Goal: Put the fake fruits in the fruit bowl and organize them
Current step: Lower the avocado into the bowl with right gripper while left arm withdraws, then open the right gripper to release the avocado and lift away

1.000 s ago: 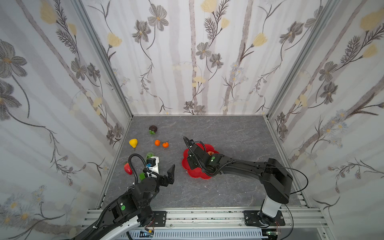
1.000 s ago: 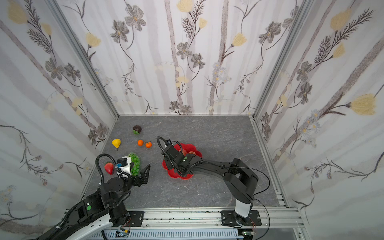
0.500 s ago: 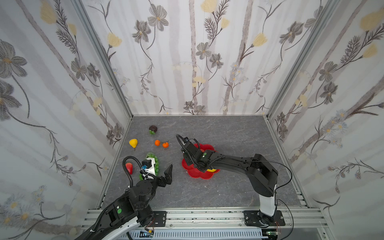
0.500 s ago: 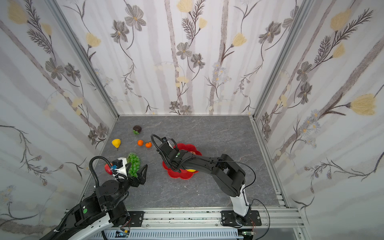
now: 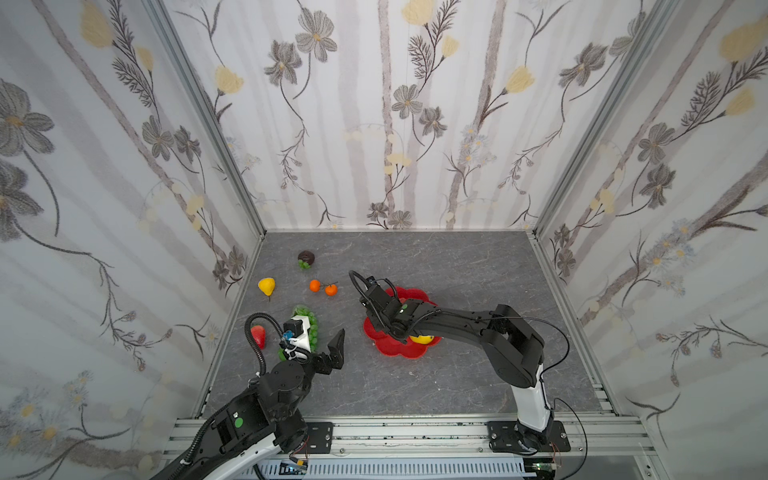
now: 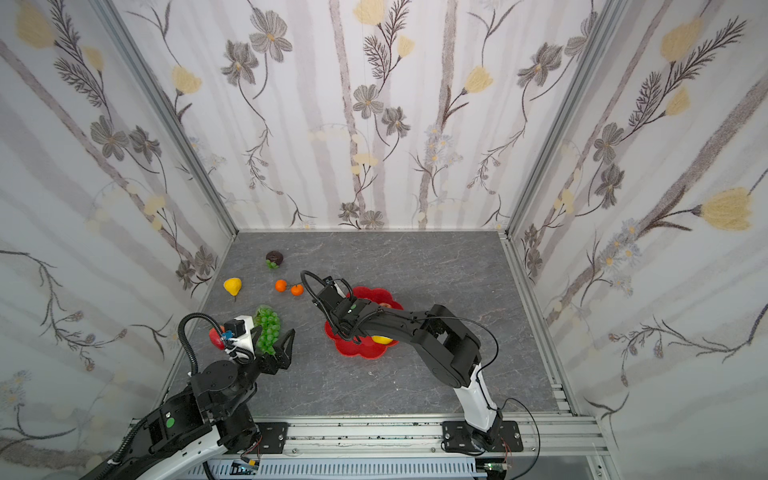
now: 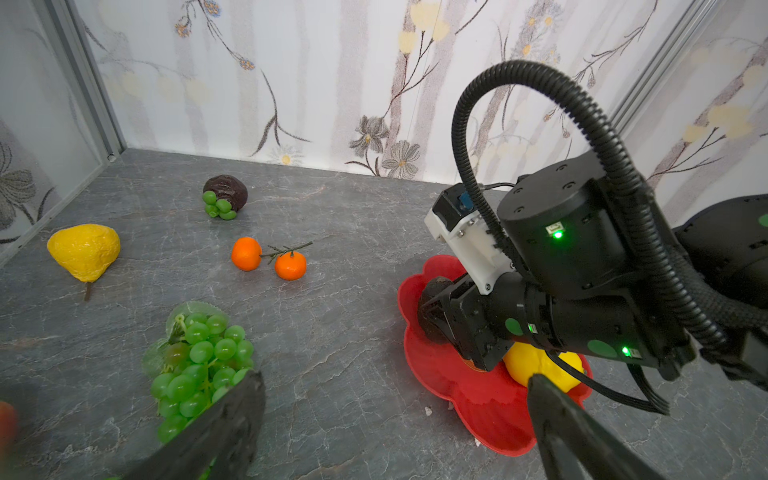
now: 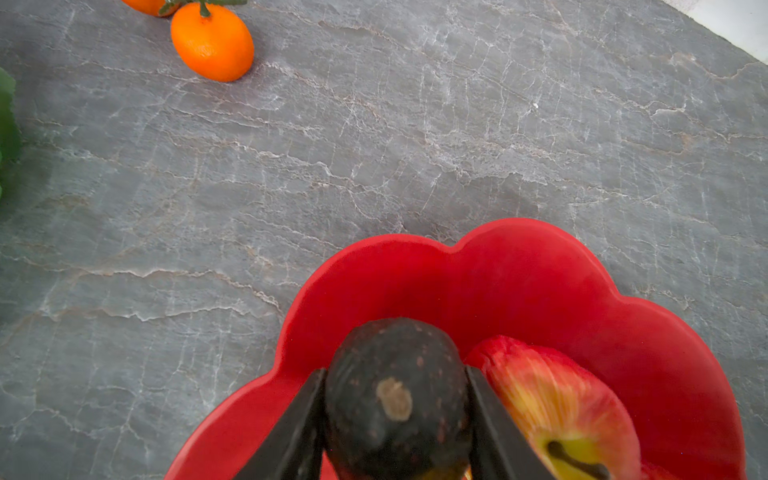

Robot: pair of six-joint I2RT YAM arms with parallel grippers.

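The right arm (image 7: 432, 309), with the avocado (image 8: 395, 395), is shifted up and left in both top views; the lemon (image 5: 420, 339) in the fruit bowl (image 5: 399, 353) is uncovered.

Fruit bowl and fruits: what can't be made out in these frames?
fruit bowl middle: both top views, covered by the right arm; only a lemon peeks out.
avocado in the right gripper: right wrist view, lower end cut by the frame edge; contact with the bowl unclear.
red fruit: left wrist view, blurred, cut by the edge.
grapes: in a top view, partly behind the left wrist camera.
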